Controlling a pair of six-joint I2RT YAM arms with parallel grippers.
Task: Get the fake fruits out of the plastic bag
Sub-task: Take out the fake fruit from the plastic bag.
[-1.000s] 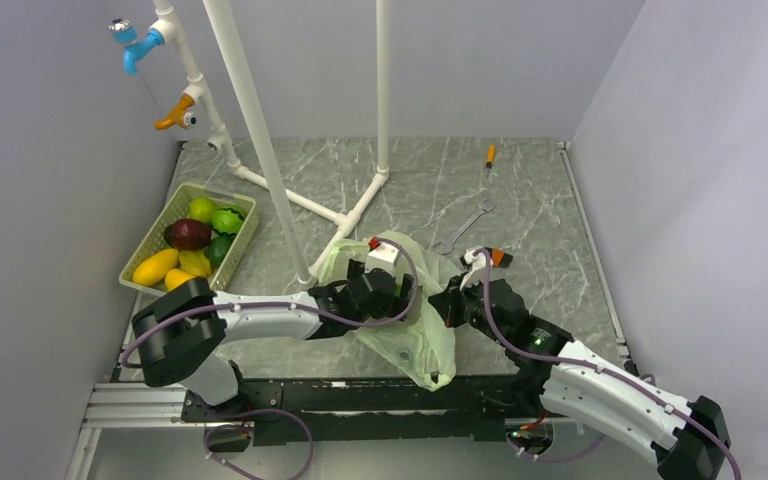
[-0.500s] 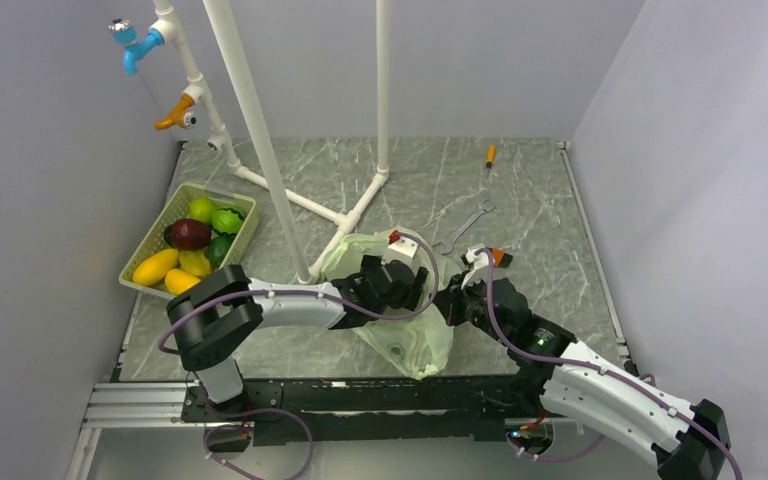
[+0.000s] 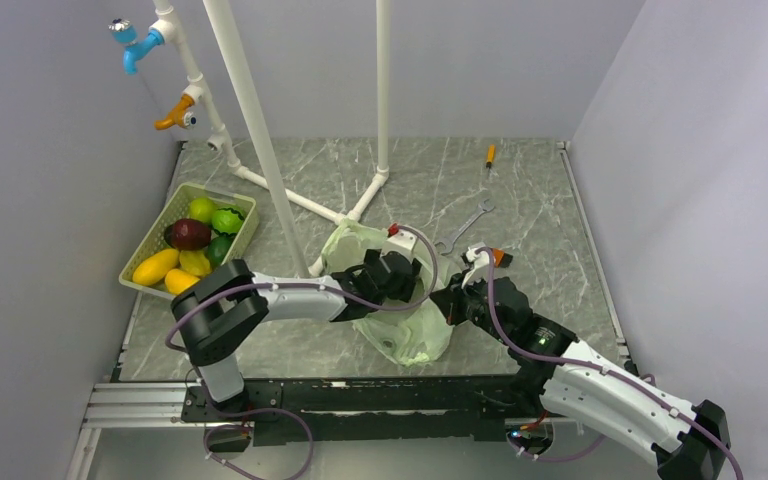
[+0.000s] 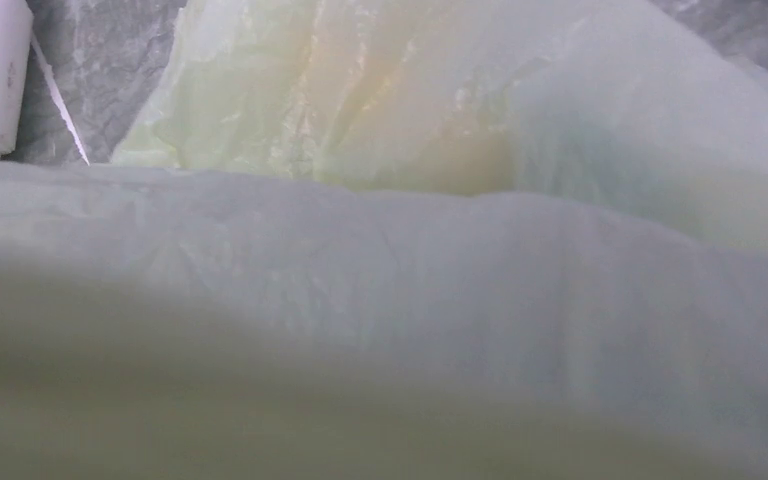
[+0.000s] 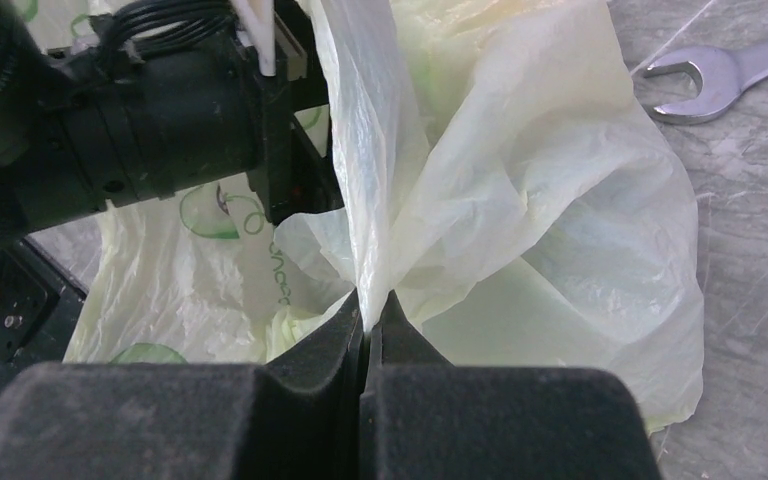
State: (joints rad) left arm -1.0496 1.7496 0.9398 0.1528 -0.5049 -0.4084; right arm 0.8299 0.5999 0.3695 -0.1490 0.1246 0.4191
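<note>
Well, there is not much room around the plastic bag [image 3: 415,335]: it lies crumpled at the middle of the table [image 3: 530,200], close to the near edge, with both arms crowded against it. A slanting leg of the white pipe frame [image 3: 260,130] comes down just to its left, and one floor bar of that frame ends right by the bag's far-left corner. The open marble is on the right side and towards the far wall, broken only by a wrench [image 3: 465,225] just beyond the bag, an orange-and-black brush by the right gripper and a small screwdriver [image 3: 490,155] near the far edge. The right gripper [image 5: 368,320] has its jaws pressed tight together on a gathered fold of the bag's film, which rises from the pinch in a fan. The left gripper [image 3: 412,280] reaches across into the bag from the left; its wrist view is filled with pale-green film, so I cannot tell how its jaws stand. A yellowish tint shows through the film there, but what it is I cannot make out. The fake fruits [image 3: 192,245] I can see sit in the slotted basket [image 3: 245,228] by the left wall, well apart from the bag: yellow ones at the near end, a dark red one in the middle, green ones behind.
</note>
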